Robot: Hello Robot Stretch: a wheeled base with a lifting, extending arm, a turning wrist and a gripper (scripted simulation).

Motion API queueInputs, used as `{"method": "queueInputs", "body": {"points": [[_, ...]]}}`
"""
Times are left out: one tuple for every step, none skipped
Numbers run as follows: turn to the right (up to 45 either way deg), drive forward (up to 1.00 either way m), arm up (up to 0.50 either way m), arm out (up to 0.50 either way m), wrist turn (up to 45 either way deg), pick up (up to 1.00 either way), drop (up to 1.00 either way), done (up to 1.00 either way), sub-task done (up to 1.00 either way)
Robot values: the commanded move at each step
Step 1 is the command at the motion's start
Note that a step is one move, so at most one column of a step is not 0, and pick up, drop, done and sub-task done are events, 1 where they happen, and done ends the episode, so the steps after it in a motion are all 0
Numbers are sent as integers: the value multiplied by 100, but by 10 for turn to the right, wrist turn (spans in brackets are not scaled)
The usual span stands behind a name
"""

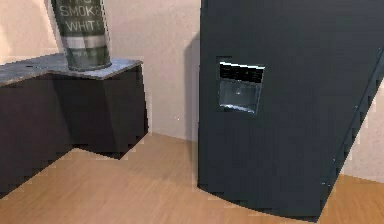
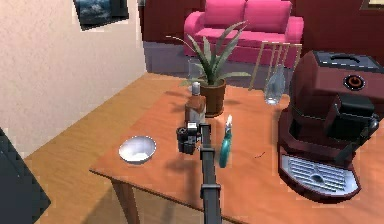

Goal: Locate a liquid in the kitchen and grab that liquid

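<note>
Teal bottle (image 2: 226,146) stands upright just toward the arm side view's right of your claw (image 2: 187,138), across the arm bar (image 2: 209,185); you cannot tell the claw's grip.

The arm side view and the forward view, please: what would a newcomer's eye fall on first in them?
In the arm side view, the bright pink sofa at the top and the big dark red coffee machine on the wooden table's right side stand out, with a spiky potted plant farther left. In the forward view, the tall dark fridge with its dispenser dominates the right.
</note>
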Motion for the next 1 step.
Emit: {"method": "queueInputs", "body": {"points": [[0, 0, 0, 0, 0, 100, 0, 0, 0]]}}
